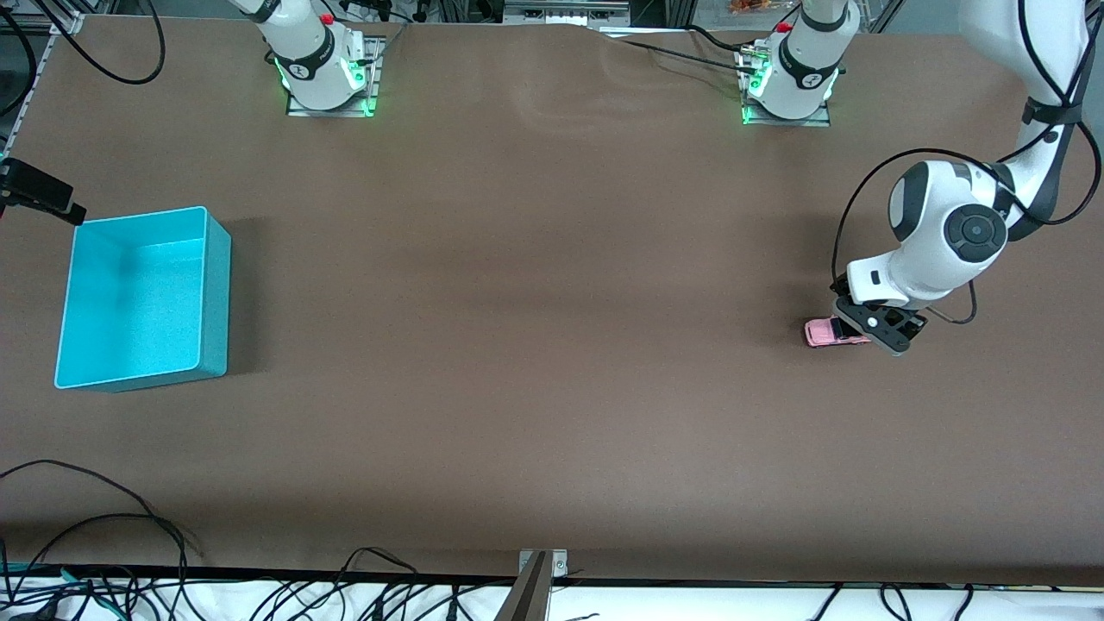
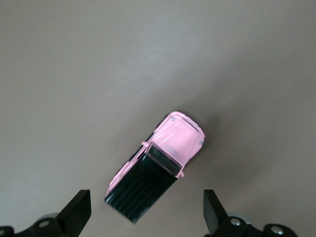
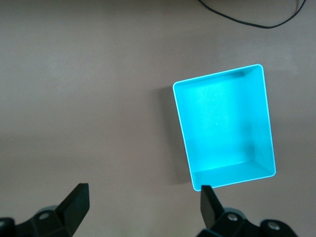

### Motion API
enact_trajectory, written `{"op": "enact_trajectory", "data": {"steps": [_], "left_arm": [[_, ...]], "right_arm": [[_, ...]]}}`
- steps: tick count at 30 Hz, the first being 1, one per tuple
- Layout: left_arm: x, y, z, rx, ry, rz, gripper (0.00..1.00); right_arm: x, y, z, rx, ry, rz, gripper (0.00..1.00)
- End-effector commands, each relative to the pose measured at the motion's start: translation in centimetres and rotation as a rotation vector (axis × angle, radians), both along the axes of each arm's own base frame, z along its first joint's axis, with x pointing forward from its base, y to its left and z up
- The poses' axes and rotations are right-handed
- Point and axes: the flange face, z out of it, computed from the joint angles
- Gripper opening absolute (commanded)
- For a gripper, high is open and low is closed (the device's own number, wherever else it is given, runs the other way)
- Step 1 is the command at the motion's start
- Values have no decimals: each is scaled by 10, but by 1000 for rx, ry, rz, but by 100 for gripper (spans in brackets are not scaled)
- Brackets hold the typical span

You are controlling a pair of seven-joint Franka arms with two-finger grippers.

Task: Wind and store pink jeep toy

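Pink jeep toy (image 1: 833,333) sits on the brown table (image 1: 535,345) at the left arm's end, wheels down, no sign of being lifted.

Front view: left gripper (image 1: 875,326) hangs low, right over the toy's rear half, partly covering it. Turquoise bin (image 1: 142,297) stands well apart at the right arm's end, nothing in it. Right arm mostly out of frame; only its base shows at the top edge and its gripper tip at the left edge.

Left wrist view: pink jeep toy (image 2: 155,165) lies between the spread fingers (image 2: 79,210), black roof end toward the camera. Fingers released, neither one touching the body.

Right wrist view: right gripper (image 3: 143,207) hovers above the table close to the turquoise bin (image 3: 224,129), fingers parted, nothing held. This arm waits.

Progress, judged: grasp not yet made. Winding and the long carry to the bin both remain. Nothing stored so far.
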Motion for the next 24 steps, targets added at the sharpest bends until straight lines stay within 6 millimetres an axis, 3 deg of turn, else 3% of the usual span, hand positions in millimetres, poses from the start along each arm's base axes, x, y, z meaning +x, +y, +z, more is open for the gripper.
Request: {"op": "enact_trajectory", "data": {"steps": [1, 4, 10, 15, 24], "left_arm": [[2, 3, -15, -53, 3, -244, 100], [2, 17, -24, -106, 0, -363, 100], [4, 19, -37, -196, -28, -558, 100], [3, 21, -38, -203, -31, -613, 100], [2, 43, -35, -179, -31, -666, 100]], "right_arm": [[-5, -1, 7, 22, -2, 4, 100], [-5, 1, 7, 22, 0, 7, 100], [-4, 2, 5, 24, 3, 9, 100], [-3, 2, 3, 24, 4, 10, 100], [-3, 2, 2, 24, 7, 9, 100]]}}
